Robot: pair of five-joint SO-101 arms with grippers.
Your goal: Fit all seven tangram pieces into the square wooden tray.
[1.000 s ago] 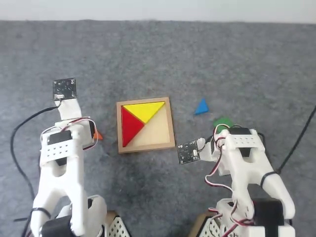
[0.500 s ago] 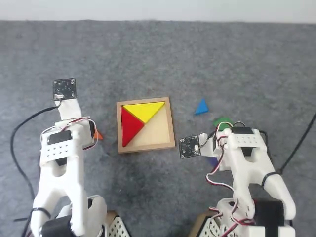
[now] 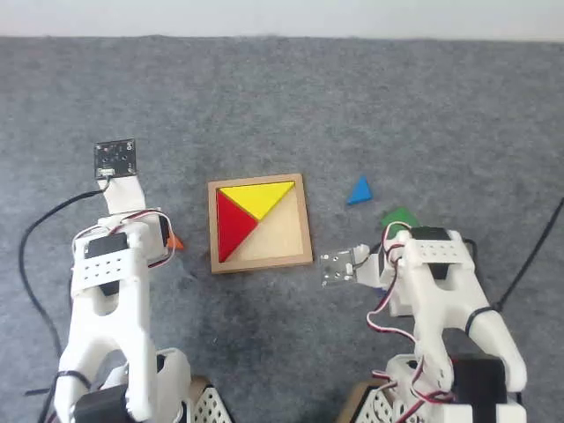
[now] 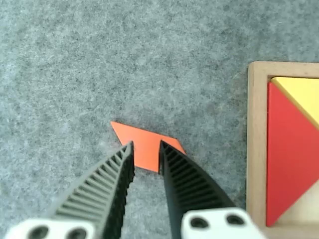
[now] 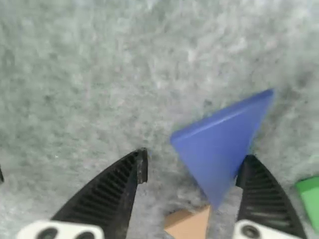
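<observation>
A: Closest to us, the right gripper (image 5: 195, 164) is down at the gray mat (image 3: 264, 106), about 4 o'clock off the wooden tray (image 3: 284, 236). Its fingers are spread wide.

B: And between them sits a dark blue triangle (image 5: 219, 144), crowded toward one finger. Whether it touches that finger, I cannot tell. The other finger is well apart from it.

A: So those fingers grip nothing. There's a small tan shape (image 5: 187, 224) close under the wrist, and I can't make out what it is.

B: A green piece (image 3: 398, 216) lies just beside that arm, at 3 o'clock from the tray.

A: Over to the left gripper (image 4: 146, 149), at the tray's 9 o'clock. The fingers are parted by a narrow gap, tips right over an orange piece (image 4: 142, 138).

B: That piece lies flat on the mat, wider than the gap, and pokes out past both tips. It isn't clamped.

A: It's near the tray's rim but apart from it.

B: Now the tray itself. Two pieces are in: a yellow triangle (image 3: 256, 197) with its long side along the 12 o'clock edge, and a red triangle (image 3: 231, 225) along the 9 o'clock edge. They meet on a diagonal.

A: The floor from 3 round to 6 o'clock is bare wood.

B: Farthest out, a light blue triangle (image 3: 359, 191) lies on the mat at 10 o'clock from the green piece, well apart from the tray.
</observation>
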